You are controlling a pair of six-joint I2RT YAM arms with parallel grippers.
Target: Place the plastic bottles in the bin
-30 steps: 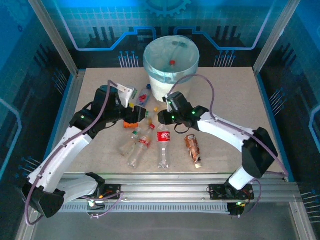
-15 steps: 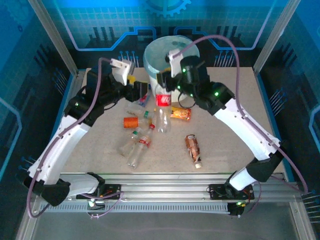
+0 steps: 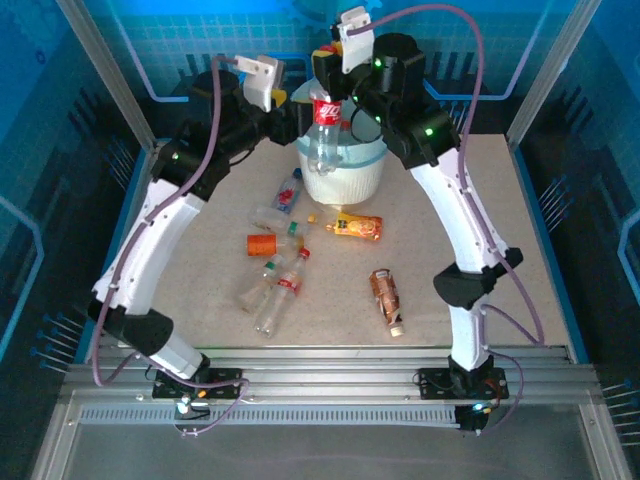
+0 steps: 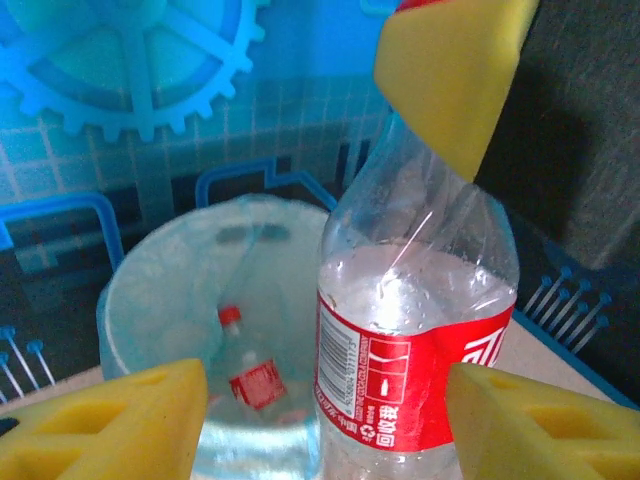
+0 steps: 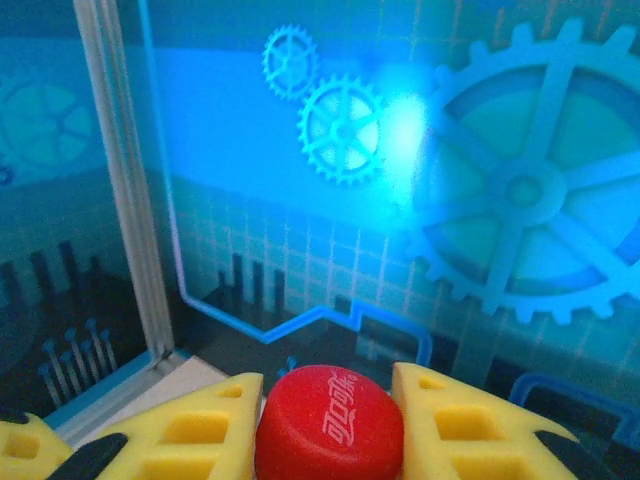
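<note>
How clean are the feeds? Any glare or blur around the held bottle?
Right wrist: bright glare patch on the back panel, red cap sharp. Left wrist: bottle label readable, a thin glint on its shoulder, near yellow pads soft. Top external: strong blue cast, bin washed pale.

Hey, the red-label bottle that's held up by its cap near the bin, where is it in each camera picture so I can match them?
Top external: the bottle hangs at top centre, overlapping the bin.
Left wrist: the bottle is upright, right of centre, with the bin behind it at lower left.
Right wrist: its red cap sits at bottom centre.
Shared landmark: the right tool, its yellow fingers at the bottle's top.
</note>
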